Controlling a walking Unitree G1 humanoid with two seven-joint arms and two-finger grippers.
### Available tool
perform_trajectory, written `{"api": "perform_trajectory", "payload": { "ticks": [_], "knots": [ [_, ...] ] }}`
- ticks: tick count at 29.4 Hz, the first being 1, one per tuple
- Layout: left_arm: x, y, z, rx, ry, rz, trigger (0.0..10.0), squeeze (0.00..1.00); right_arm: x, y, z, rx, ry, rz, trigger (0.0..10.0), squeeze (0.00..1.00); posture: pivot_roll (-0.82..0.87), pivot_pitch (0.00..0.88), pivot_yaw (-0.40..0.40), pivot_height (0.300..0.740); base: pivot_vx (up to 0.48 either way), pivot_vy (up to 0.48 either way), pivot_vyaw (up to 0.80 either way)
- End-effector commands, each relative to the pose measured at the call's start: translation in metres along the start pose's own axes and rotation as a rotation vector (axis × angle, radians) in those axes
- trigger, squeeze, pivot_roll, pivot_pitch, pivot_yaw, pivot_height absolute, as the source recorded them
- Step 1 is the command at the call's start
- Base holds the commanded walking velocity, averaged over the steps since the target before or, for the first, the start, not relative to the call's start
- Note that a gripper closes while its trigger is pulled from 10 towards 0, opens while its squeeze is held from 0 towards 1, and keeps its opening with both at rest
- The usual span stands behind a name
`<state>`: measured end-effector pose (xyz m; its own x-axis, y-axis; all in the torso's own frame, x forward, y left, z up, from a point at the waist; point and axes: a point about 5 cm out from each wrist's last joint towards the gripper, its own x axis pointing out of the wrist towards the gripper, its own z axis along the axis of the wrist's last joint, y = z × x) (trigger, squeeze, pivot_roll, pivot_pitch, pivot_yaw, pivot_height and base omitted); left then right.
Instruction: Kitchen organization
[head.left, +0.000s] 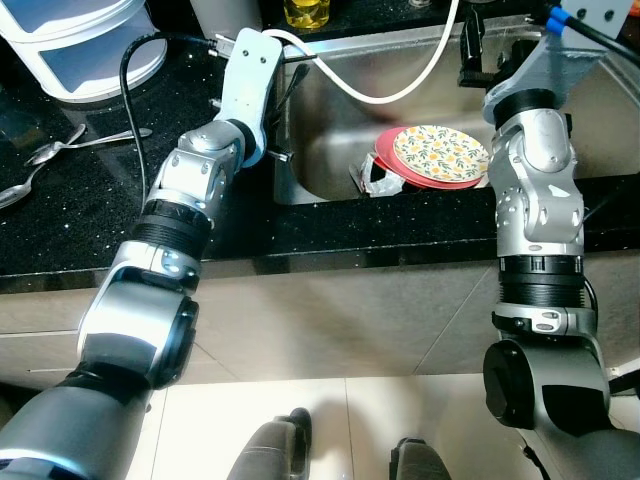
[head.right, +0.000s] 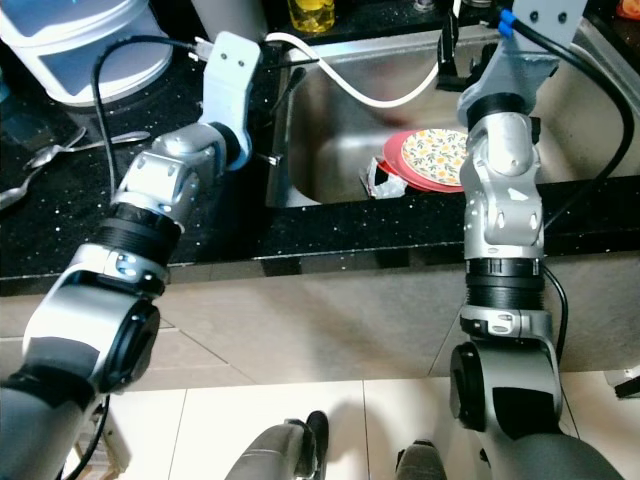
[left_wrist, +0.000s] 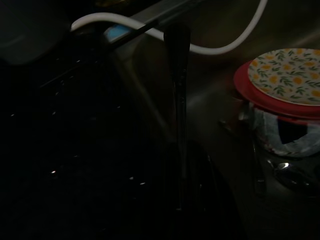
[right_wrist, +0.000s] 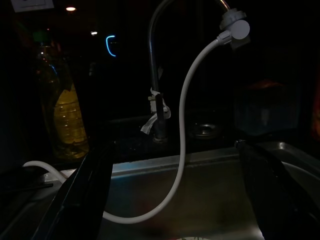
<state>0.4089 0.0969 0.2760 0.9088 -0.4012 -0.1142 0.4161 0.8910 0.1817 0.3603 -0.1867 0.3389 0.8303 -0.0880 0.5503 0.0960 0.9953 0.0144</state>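
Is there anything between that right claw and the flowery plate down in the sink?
The right claw hangs open over the sink, with the flowered plate lying on a red plate below it. A white hose loops down from the tap through the space ahead of the claw, so it could get in the way.

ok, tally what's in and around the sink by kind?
Plates: 2, floral plate stacked on red plate
Spoons: at least 3, 2 on the counter and 1 in the sink
Oil bottles: 1
White hoses: 1
Total: at least 7
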Motion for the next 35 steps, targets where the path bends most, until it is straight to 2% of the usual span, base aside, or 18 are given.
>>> {"api": "perform_trajectory", "payload": {
  "ticks": [1,2,6,8,10,11,14,15,16,17,21,24,26,28,32,34,35],
  "knots": [
    [0.002,-0.005,0.002,0.024,-0.017,-0.008,10.0,0.00,0.001,0.005,0.001,0.012,-0.009,0.011,10.0,0.00,0.08,0.130,0.156,0.740,0.000,0.000,0.00],
    [0.003,-0.006,0.004,0.020,-0.028,-0.005,10.0,1.00,0.001,0.006,0.001,0.012,-0.010,0.012,10.0,0.00,0.08,0.127,0.158,0.740,0.000,0.000,0.00],
    [0.002,-0.013,0.021,-0.019,-0.131,-0.061,10.0,1.00,0.001,0.006,0.002,0.011,-0.014,0.010,10.0,0.00,0.07,0.123,0.161,0.740,0.000,0.000,0.00],
    [-0.003,-0.014,0.036,-0.079,-0.224,-0.087,10.0,1.00,0.001,0.005,0.002,0.010,-0.016,0.008,10.0,0.00,0.07,0.113,0.162,0.740,0.000,0.000,0.00],
    [-0.005,-0.013,0.040,-0.088,-0.251,-0.090,10.0,1.00,0.000,0.005,0.002,0.009,-0.016,0.007,10.0,0.00,0.07,0.113,0.162,0.740,0.000,0.000,0.00],
    [-0.008,-0.011,0.045,-0.096,-0.278,-0.084,10.0,0.00,0.000,0.004,0.002,0.008,-0.017,0.005,10.0,0.00,0.07,0.108,0.162,0.740,0.000,0.000,0.00],
    [-0.010,-0.008,0.047,-0.096,-0.295,-0.070,10.0,0.00,0.000,0.004,0.002,0.008,-0.017,0.005,10.0,0.00,0.07,0.101,0.160,0.740,0.000,0.000,0.00],
    [-0.016,0.005,0.051,-0.090,-0.335,0.008,10.0,0.00,0.001,0.005,0.002,0.011,-0.022,0.006,10.0,0.00,0.07,0.089,0.157,0.740,0.000,0.000,0.00],
    [-0.016,0.005,0.051,-0.090,-0.335,0.008,10.0,0.00,0.001,0.005,0.002,0.011,-0.022,0.006,10.0,0.00,0.07,0.089,0.157,0.740,0.000,0.000,0.00],
    [-0.022,0.014,0.049,-0.047,-0.349,0.093,10.0,0.00,0.001,0.006,0.003,0.014,-0.026,0.009,10.0,0.00,0.07,0.078,0.154,0.740,0.000,0.000,0.00],
    [-0.026,0.017,0.041,-0.012,-0.350,0.148,10.0,0.00,0.001,0.008,0.003,0.021,-0.027,0.014,10.0,0.00,0.07,0.070,0.150,0.740,0.000,0.000,0.00],
    [-0.039,0.016,0.028,-0.012,-0.361,0.201,10.0,0.00,-0.004,0.017,-0.002,0.041,-0.012,0.037,10.0,0.00,0.08,0.058,0.141,0.740,0.000,0.000,0.00],
    [-0.044,0.016,0.025,-0.011,-0.371,0.222,10.0,0.00,-0.006,0.021,-0.004,0.046,-0.005,0.048,10.0,0.00,0.08,0.052,0.139,0.740,0.000,0.000,0.00],
    [-0.056,0.015,0.021,-0.024,-0.406,0.245,10.0,0.00,-0.012,0.027,-0.009,0.059,0.013,0.064,10.0,0.00,0.08,0.048,0.137,0.740,0.000,0.000,0.00],
    [-0.067,0.009,0.018,-0.015,-0.449,0.240,10.0,0.00,-0.018,0.030,-0.015,0.069,0.036,0.073,10.0,0.00,0.09,0.041,0.137,0.740,0.000,0.000,0.00],
    [-0.079,-0.005,0.015,-0.003,-0.480,0.188,10.0,0.00,-0.032,0.035,-0.026,0.074,0.080,0.088,10.0,0.00,0.09,0.033,0.140,0.740,0.000,0.000,0.00],
    [-0.079,-0.005,0.015,-0.003,-0.480,0.188,10.0,0.00,-0.032,0.035,-0.026,0.074,0.080,0.088,10.0,0.00,0.09,0.033,0.140,0.740,0.000,0.000,0.00]
  ]
}}
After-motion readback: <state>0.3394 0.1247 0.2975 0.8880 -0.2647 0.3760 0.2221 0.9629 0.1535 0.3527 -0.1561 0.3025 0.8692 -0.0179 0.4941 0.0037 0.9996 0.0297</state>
